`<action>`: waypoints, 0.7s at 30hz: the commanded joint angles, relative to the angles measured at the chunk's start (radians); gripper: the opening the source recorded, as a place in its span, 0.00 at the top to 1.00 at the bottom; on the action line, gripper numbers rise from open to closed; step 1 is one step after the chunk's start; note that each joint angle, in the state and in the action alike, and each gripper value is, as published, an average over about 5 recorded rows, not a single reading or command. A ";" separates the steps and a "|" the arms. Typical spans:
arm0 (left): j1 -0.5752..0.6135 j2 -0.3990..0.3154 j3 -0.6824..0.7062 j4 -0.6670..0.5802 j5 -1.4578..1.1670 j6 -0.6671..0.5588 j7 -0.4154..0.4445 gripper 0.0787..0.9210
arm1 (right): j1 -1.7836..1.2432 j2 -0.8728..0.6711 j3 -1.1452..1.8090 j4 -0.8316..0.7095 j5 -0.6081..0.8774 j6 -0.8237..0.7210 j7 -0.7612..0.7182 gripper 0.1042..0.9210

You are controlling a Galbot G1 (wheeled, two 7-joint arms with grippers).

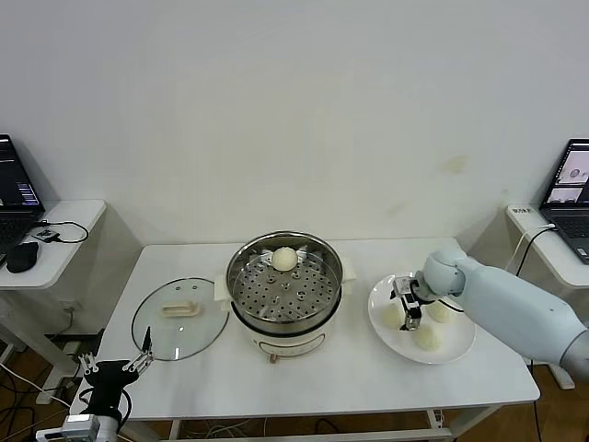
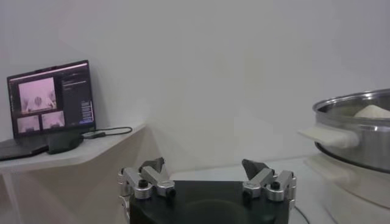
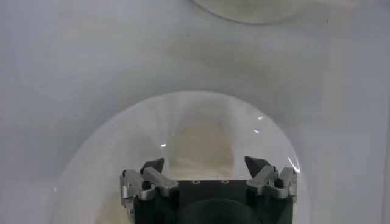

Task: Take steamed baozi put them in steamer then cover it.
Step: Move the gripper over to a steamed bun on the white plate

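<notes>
The steamer stands at the centre of the head view on a white table, its steel pot open and its perforated tray exposed. One bun lies on that tray, against the far wall of the pot. In the left wrist view the pot's rim and one cream side handle show at the right edge of the frame, with the top of that bun just visible above the rim.

The glass lid lies flat on the table at lower left of centre, just beside the steamer and apart from it, cream handle upward.

A white plate sits right of centre, near the steamer. Three buns rest on it: one at the near edge, one toward the right, and one on the left partly hidden by the right gripper.

The right gripper hangs low over the plate, above the left bun. Its fingers are spread, and in the right wrist view the bun lies ahead of the two fingertips, untouched.

The left gripper is parked at the lower left corner of the head view, off the table's near left edge, fingers spread and holding nothing.

Laptops stand on side desks at the far left and far right of the frame.
</notes>
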 commanded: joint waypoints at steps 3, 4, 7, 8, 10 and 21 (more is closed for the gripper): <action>0.000 0.002 -0.004 0.000 -0.004 0.000 0.000 0.12 | -0.012 0.024 0.009 -0.033 -0.014 0.000 0.004 0.21; 0.000 0.001 -0.004 0.000 -0.004 0.000 0.000 0.12 | -0.012 0.024 0.010 -0.034 -0.014 0.001 0.005 0.24; 0.000 0.002 -0.004 0.000 -0.004 0.001 0.000 0.12 | -0.009 0.022 0.012 -0.032 -0.015 -0.001 0.004 0.30; 0.000 0.002 -0.004 0.000 -0.003 0.001 0.000 0.12 | -0.007 0.021 0.012 -0.030 -0.015 -0.001 0.004 0.31; -0.001 0.002 -0.004 -0.001 -0.003 0.001 0.000 0.12 | 0.001 0.017 0.010 -0.024 -0.012 -0.002 0.000 0.35; -0.012 0.011 -0.006 0.007 -0.002 0.002 0.000 0.12 | 0.194 -0.121 -0.043 0.154 0.125 -0.045 -0.026 0.38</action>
